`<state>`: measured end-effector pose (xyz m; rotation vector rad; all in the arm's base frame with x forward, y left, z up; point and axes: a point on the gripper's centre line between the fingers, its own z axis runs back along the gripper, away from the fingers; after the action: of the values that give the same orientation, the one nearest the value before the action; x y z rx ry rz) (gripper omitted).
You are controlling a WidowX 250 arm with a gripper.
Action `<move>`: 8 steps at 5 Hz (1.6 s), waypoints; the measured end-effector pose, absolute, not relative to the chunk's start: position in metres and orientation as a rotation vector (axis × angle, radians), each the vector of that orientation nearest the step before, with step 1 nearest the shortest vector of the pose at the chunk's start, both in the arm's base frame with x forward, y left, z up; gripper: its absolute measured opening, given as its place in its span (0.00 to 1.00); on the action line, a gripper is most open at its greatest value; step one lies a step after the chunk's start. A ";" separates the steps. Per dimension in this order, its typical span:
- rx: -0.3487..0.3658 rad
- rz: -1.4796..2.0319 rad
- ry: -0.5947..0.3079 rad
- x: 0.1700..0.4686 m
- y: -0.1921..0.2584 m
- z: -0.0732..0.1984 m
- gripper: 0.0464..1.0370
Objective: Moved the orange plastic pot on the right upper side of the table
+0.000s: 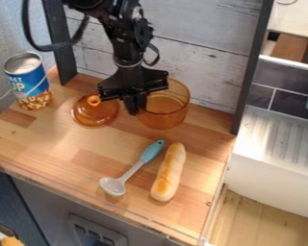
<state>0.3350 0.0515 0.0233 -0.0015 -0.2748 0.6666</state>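
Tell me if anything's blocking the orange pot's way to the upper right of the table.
Nothing visible does. The bread and spoon lie nearer the front, and the lid sits left of the pot, off that path.

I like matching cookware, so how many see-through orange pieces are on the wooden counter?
2: the pot, by the robot's hand near the back wall, and the knobbed lid, left of the pot in the picture.

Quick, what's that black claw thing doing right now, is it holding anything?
Gripper: at the orange pot's left side in the picture; it's nearly closed, but whether it's holding the pot can't be told.
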 end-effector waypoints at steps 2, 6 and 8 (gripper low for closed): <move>-0.012 0.612 -0.276 0.348 0.035 0.003 0.04; 0.011 0.564 -0.262 0.362 0.024 -0.016 0.06; 0.032 0.578 -0.232 0.359 0.024 -0.014 0.53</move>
<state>0.3594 0.0235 -0.0141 0.0319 -0.2321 0.5779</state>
